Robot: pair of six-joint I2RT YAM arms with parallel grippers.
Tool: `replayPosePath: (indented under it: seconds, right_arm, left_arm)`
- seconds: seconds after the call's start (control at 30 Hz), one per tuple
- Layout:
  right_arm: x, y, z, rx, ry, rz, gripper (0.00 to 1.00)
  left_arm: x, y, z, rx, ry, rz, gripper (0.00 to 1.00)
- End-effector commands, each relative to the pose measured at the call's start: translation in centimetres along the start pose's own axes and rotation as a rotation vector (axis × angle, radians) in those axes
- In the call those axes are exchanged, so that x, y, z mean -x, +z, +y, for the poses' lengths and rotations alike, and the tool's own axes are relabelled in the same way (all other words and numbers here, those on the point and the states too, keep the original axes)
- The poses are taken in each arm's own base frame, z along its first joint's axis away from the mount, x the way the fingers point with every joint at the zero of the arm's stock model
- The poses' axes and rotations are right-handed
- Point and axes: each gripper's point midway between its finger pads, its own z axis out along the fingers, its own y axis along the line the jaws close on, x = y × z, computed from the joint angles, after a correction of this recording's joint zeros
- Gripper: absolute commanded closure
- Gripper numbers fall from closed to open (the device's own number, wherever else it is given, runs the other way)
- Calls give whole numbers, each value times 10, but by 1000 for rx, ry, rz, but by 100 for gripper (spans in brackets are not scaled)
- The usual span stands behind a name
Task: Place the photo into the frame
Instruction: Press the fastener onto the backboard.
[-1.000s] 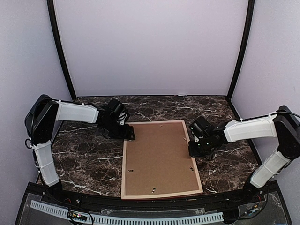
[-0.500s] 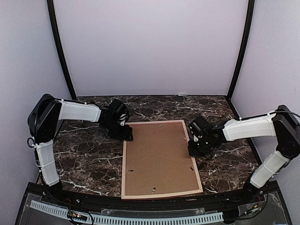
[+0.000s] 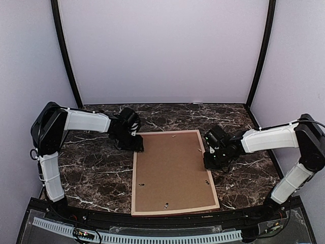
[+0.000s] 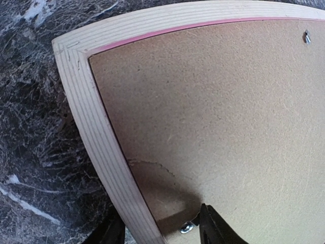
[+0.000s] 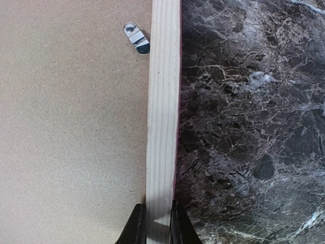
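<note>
The frame (image 3: 172, 210) lies face down on the marble table, pale wood rails with a pink edge. The plain brown backing board (image 3: 170, 170) fills it. The photo is hidden. My left gripper (image 3: 138, 147) is open astride the left rail near the far left corner. In the left wrist view (image 4: 162, 231) one finger is outside the rail (image 4: 96, 132) and the other finger (image 4: 213, 229) rests on the board beside a metal turn clip (image 4: 186, 228). My right gripper (image 3: 208, 163) is shut on the right rail; in the right wrist view (image 5: 158, 226) both fingers press the rail (image 5: 163, 101).
The dark marble table (image 3: 96, 168) is walled by pale panels on three sides. Small metal clips show on the board, one near the right rail (image 5: 137, 38) and one at the far edge (image 4: 306, 36). The frame's near edge reaches the table's front.
My left gripper has shifted slightly along the frame's far left corner. The right gripper and the frame have stayed put.
</note>
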Motion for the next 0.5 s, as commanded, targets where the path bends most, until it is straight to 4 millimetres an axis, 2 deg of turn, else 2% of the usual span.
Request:
replayPosePath:
  seconds: [0.0,0.27,0.47]
  right_arm:
    - [3,4,4,17,-7,3,88]
    - [1,3,6,33,-4,7,88]
    - [0,5,6,36,-4,9,87]
  left_arm:
    - [6,-15,-1,-14,-34,-59,49]
    - [12,-33,-3,-32,-71,-125,37]
    - [5,-24,-4,-43,-54,-86,30]
